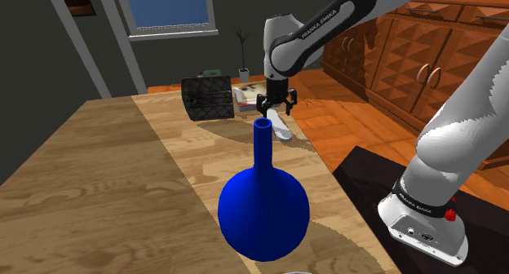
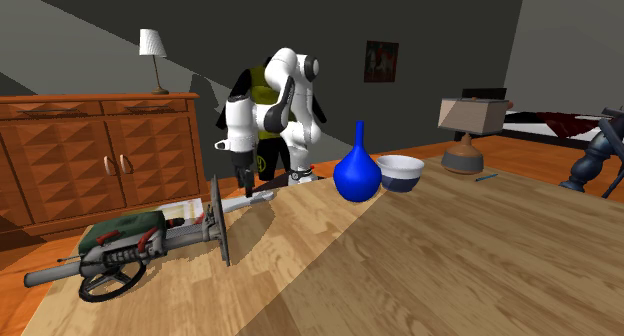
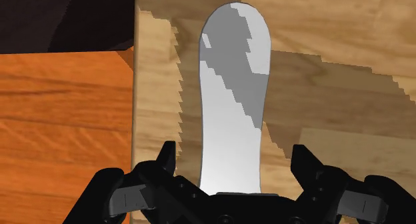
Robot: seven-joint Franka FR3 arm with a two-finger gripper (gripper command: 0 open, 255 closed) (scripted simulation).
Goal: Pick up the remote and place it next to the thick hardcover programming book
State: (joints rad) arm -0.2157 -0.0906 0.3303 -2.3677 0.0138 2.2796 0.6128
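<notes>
Now: claw (image 3: pixel 233 156) wide open, empty, hanging just over flat white-grey oblong remote (image 3: pixel 233 89), which lies nr edge of light wooden worktop (image 3: pixel 333 49). Remote's long axis runs square to finger line; fingers flank narrow width, not touching.

Three views of one table (image 2: pixel 450 274)
Shoulder view looks down from beside the stand (image 1: pixel 363 174); second exterior view faces the arm (image 2: pixel 290 79) across it; both share the vase (image 1: pixel 263 203); wrist view looks down, close.

The plain white, round-ended remote (image 3: pixel 233 96) lies flat on the wooden table (image 3: pixel 327 89), near its edge.
</notes>
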